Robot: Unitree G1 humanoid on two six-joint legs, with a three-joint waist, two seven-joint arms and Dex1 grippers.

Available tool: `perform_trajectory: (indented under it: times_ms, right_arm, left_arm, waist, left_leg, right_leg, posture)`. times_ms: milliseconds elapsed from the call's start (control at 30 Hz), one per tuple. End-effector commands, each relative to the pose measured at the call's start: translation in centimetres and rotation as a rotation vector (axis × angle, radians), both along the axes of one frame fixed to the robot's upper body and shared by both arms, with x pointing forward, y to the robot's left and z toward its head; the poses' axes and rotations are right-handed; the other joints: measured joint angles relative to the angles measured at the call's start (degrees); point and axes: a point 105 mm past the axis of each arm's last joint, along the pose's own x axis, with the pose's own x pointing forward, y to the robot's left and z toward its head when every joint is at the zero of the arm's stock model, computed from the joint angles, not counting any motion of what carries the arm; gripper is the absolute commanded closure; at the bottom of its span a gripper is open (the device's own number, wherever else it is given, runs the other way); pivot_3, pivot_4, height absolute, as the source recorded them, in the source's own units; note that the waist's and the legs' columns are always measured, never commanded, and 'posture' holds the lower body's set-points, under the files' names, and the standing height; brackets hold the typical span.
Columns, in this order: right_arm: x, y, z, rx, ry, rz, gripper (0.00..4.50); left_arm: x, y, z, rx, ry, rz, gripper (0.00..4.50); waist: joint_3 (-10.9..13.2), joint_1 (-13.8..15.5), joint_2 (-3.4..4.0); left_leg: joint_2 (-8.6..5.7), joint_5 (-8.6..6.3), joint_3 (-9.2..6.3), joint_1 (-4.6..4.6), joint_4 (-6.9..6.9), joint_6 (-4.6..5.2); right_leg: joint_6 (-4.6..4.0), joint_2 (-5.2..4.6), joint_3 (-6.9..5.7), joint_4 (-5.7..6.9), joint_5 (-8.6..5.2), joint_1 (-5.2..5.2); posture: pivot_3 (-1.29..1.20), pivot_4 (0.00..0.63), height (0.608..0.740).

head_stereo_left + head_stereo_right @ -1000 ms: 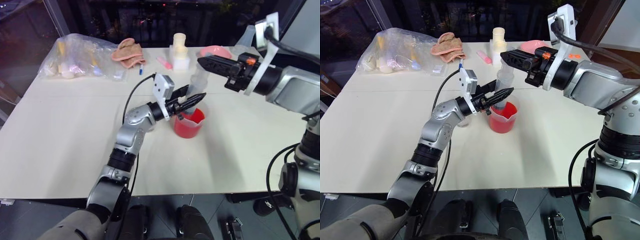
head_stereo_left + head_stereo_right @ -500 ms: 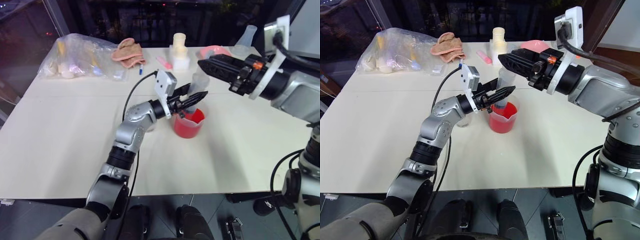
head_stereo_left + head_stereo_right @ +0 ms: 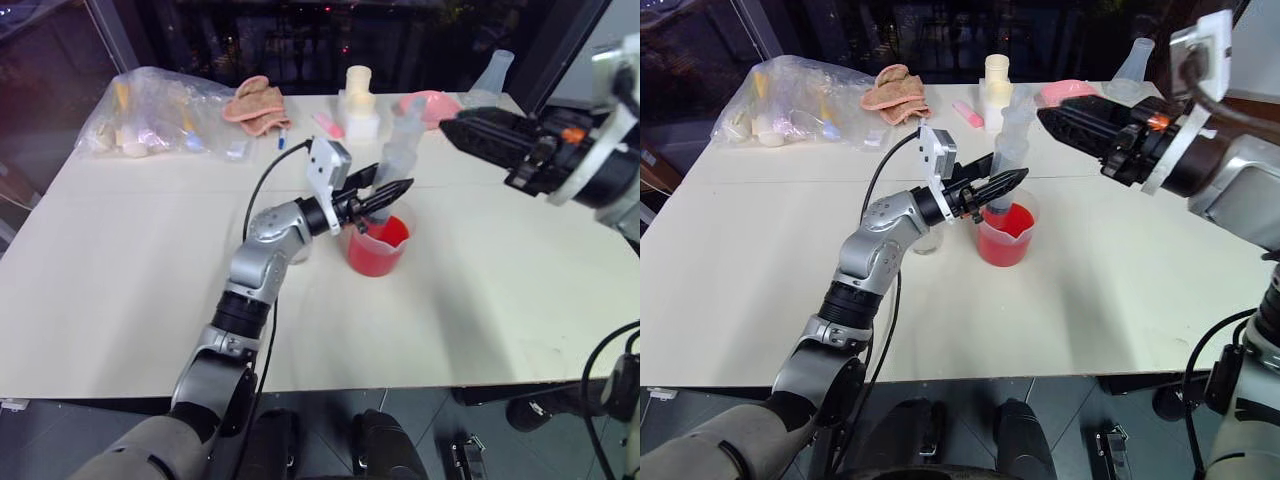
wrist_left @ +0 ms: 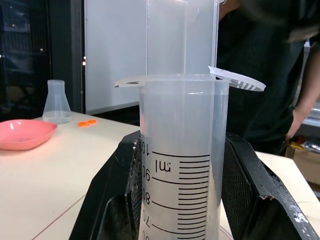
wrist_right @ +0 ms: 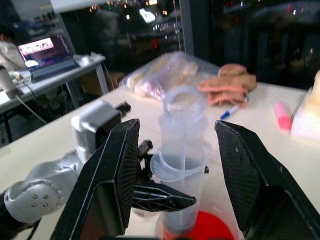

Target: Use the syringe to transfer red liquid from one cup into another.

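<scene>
Syringe (image 4: 180,150) in left tool (image 3: 385,195)

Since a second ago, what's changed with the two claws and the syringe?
The right claw let go of the plunger top of the large clear plastic syringe, opened and drew back to the robot's right, clear of it. The plunger now stands pulled up. Unchanged: the left claw clamps the syringe barrel, nozzle down in the red liquid of the clear spouted beaker.
</scene>
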Motion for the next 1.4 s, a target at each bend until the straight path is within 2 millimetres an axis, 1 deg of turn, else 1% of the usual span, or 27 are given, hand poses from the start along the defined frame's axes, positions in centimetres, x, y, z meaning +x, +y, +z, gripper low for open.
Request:
perform_trajectory:
  times_ms: [33,200,267,400,500,567,633,833,933,1000,1100,1167,1233,1333,1400]
  right_arm:
    - [-1.5,-0.4,1.3,0.029,-0.075,0.013,2.05]
    - [-1.3,-0.5,0.2,0.03,-0.054,-0.003,2.05]
    - [-1.1,-0.5,-0.2,0.035,-0.046,-0.004,2.05]
    - [-0.7,-0.3,-1.0,0.047,-0.024,0.001,2.05]
    - [-0.5,0.1,-1.6,0.047,-0.014,0.018,2.05]
    - [-0.3,0.4,-1.8,0.046,-0.009,0.031,2.05]
    - [-0.2,0.7,-2.0,0.039,-0.007,0.049,2.05]
    - [0.2,1.5,-2.2,0.026,-0.003,0.083,2.05]
    - [0.2,2.1,-2.0,0.025,-0.007,0.117,2.05]
    - [0.1,2.7,-1.8,0.024,-0.01,0.142,2.05]
    - [-0.5,4.1,-1.4,-0.002,-0.023,0.207,2.05]
    - [-0.8,4.8,-1.0,0.001,-0.028,0.243,2.05]
    - [-0.9,5.3,-0.7,0.007,-0.028,0.267,2.05]
    - [-0.9,6.1,0.5,0.04,-0.032,0.304,2.05]
    - [-0.8,6.4,0.9,0.05,-0.03,0.314,2.05]
  left_arm:
    - [-0.9,0.2,4.2,-0.095,-0.084,-0.018,2.95]
    - [-1.5,1.5,7.2,-0.15,-0.115,-0.016,2.95]
    - [-1.6,2.1,8.1,-0.166,-0.115,-0.009,2.95]
    - [-1.3,3.8,9.0,-0.176,-0.136,0.06,2.95]
    - [-1.3,5.3,9.1,-0.168,-0.173,0.13,2.95]
    - [-1.3,6.3,8.7,-0.144,-0.198,0.182,2.95]
    - [-1.2,7.3,7.9,-0.131,-0.181,0.227,2.95]
    - [-1.1,9.5,5.4,-0.074,-0.148,0.318,2.95]
    - [-0.9,10.5,4.1,-0.047,-0.134,0.36,2.95]
    - [-0.8,10.4,3.6,-0.038,-0.137,0.369,2.95]
    - [-0.7,10.0,3.2,-0.03,-0.147,0.372,2.95]
    - [-0.6,10.0,2.9,-0.029,-0.144,0.383,2.95]
    - [-0.5,10.1,2.6,-0.027,-0.144,0.392,2.95]
    - [-0.7,10.2,1.9,-0.017,-0.143,0.407,2.95]
    - [-0.8,10.2,1.7,-0.015,-0.141,0.411,2.95]
  waist:
    - [0.0,0.0,-0.01]
    - [0.0,0.0,-0.01]
    - [0.0,-0.1,-0.01]
    - [0.0,-0.1,-0.01]
    - [0.0,-0.1,-0.01]
    - [0.0,-0.1,-0.01]
    - [0.0,-0.1,-0.01]
    - [0.0,0.0,-0.01]
    - [0.0,0.0,0.0]
    - [0.0,0.0,0.0]
    - [0.0,0.0,0.0]
    - [0.0,0.0,0.0]
    - [0.0,0.0,0.0]
    - [0.0,-0.2,0.01]
    - [0.0,-0.2,0.01]
  left_leg:
    - [0.0,0.0,0.0,0.0,0.0,0.0]
    - [0.0,-0.01,0.0,-0.01,0.0,0.01]
    - [0.0,0.0,0.0,0.0,0.0,0.01]
    - [0.0,0.0,0.0,0.02,0.0,0.0]
    - [0.0,0.0,0.0,0.02,0.0,0.0]
    - [0.0,0.0,0.0,0.02,0.0,0.0]
    - [0.0,0.01,0.0,0.03,0.0,0.0]
    - [0.0,0.01,0.0,0.03,0.01,-0.01]
    - [0.0,0.01,-0.01,0.03,0.0,-0.01]
    - [0.0,0.01,-0.01,0.03,0.0,-0.01]
    - [0.0,0.01,-0.01,0.03,0.0,-0.01]
    - [0.0,0.01,-0.02,0.03,0.0,-0.01]
    - [0.0,0.0,-0.01,0.03,0.0,-0.01]
    - [0.0,0.0,-0.01,0.03,0.0,0.0]
    - [0.0,0.0,-0.01,0.03,0.0,0.0]
  right_leg:
    - [0.0,0.0,0.0,0.0,0.0,0.0]
    - [0.0,0.0,0.0,0.0,0.0,0.0]
    - [0.0,0.01,0.0,0.01,0.0,0.0]
    - [0.0,0.03,0.0,0.04,0.0,0.0]
    - [0.0,0.04,0.0,0.03,0.0,0.0]
    - [0.0,0.04,0.0,0.03,0.0,0.0]
    - [0.0,0.04,0.0,0.03,0.0,0.0]
    - [0.0,0.03,0.0,0.02,0.0,0.02]
    - [0.0,0.03,0.0,0.0,0.0,0.02]
    - [0.0,0.03,0.0,0.0,0.0,0.02]
    - [0.0,0.03,0.0,0.01,0.0,0.02]
    - [0.0,0.03,0.0,0.0,0.0,0.02]
    - [0.0,0.02,0.0,-0.01,0.0,0.02]
    - [0.0,0.01,0.0,-0.02,0.0,0.01]
    - [0.0,0.01,0.0,-0.01,0.0,0.01]
  posture:
    - [0.0,0.15,0.74]
    - [0.0,0.15,0.74]
    - [0.0,0.15,0.74]
    - [0.0,0.15,0.74]
    - [0.0,0.15,0.74]
    - [0.0,0.15,0.74]
    - [0.0,0.15,0.74]
    - [0.0,0.15,0.74]
    - [0.0,0.15,0.74]
    - [0.0,0.15,0.74]
    - [0.0,0.15,0.74]
    - [0.0,0.15,0.74]
    - [0.0,0.15,0.74]
    - [0.0,0.15,0.74]
    - [0.0,0.15,0.74]
